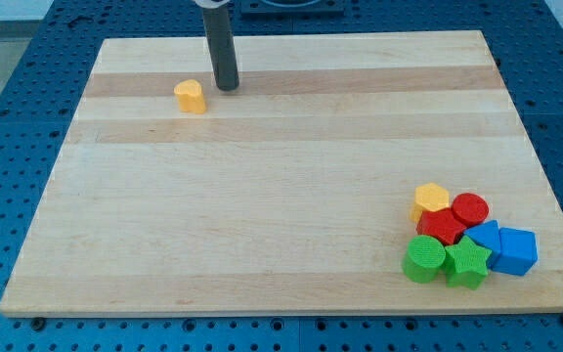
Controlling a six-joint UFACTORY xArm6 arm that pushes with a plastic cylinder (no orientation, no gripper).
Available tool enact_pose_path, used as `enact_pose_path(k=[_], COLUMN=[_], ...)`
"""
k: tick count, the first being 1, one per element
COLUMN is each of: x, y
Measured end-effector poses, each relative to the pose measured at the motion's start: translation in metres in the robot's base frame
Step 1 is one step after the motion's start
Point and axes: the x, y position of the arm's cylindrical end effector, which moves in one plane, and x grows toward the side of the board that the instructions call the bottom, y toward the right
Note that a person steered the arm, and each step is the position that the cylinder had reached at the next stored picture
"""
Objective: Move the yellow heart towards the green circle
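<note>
The yellow heart (pixel 192 97) lies on the wooden board near the view's top left. My tip (pixel 227 88) stands just to its right and slightly above, a small gap apart. The green circle (pixel 423 258) lies at the view's bottom right, at the left edge of a cluster of blocks, far from the heart.
The cluster at the bottom right holds a green star (pixel 467 262), a yellow hexagon (pixel 431 200), a red circle (pixel 470 209), a red block (pixel 442 228) and two blue blocks (pixel 484 239) (pixel 515 250). The board's right edge (pixel 534 166) runs close to them.
</note>
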Motion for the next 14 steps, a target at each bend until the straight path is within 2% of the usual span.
enact_pose_path(k=[1, 2, 5, 7, 9, 10, 12, 13, 14], x=[-0.003, 0.022, 0.142, 0.154, 0.204, 0.211, 0.214, 0.240, 0.246], y=[-0.019, -0.055, -0.056, -0.045, 0.015, 0.026, -0.020, -0.029, 0.006])
